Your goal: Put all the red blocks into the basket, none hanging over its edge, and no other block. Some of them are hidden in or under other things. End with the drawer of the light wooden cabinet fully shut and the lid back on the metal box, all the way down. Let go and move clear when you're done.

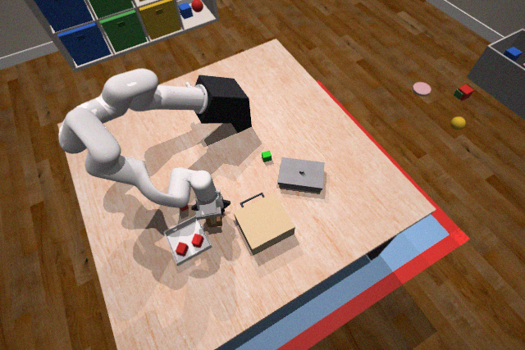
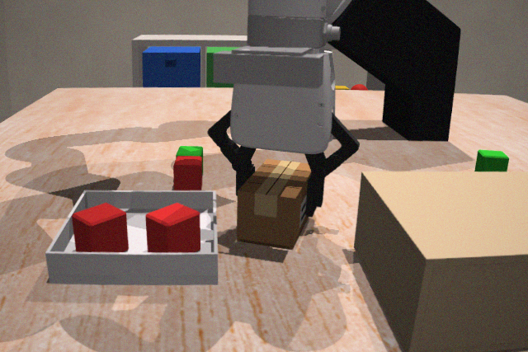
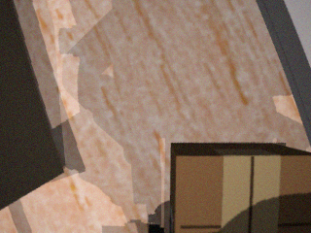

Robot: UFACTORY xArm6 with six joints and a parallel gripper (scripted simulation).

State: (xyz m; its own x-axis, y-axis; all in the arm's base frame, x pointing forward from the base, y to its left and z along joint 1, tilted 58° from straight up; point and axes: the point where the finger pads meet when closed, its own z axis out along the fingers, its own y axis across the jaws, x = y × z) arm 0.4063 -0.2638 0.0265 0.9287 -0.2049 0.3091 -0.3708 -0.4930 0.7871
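Note:
My gripper (image 1: 212, 211) (image 2: 279, 201) is open around a brown taped cardboard box (image 2: 268, 212) (image 3: 201, 189), low at the table beside the basket (image 2: 132, 269). Two red blocks (image 1: 181, 248) (image 2: 172, 231) lie inside the basket. Another red block (image 1: 184, 207) (image 2: 187, 174) stands behind the basket, with a green block (image 2: 190, 151) just behind it. The light wooden cabinet (image 1: 265, 220) (image 2: 477, 216) has its drawer handle (image 1: 252, 199) facing the robot base; the drawer looks shut. The metal box (image 1: 301, 188) has its lid (image 1: 292, 167) on. Anything inside the containers is hidden.
A second green block (image 1: 266, 156) (image 2: 492, 161) stands near the metal box. The cabinet's dark side (image 3: 24, 112) is at the left of the wrist view. The black robot base (image 1: 224, 100) (image 2: 409, 49) stands toward the back of the table.

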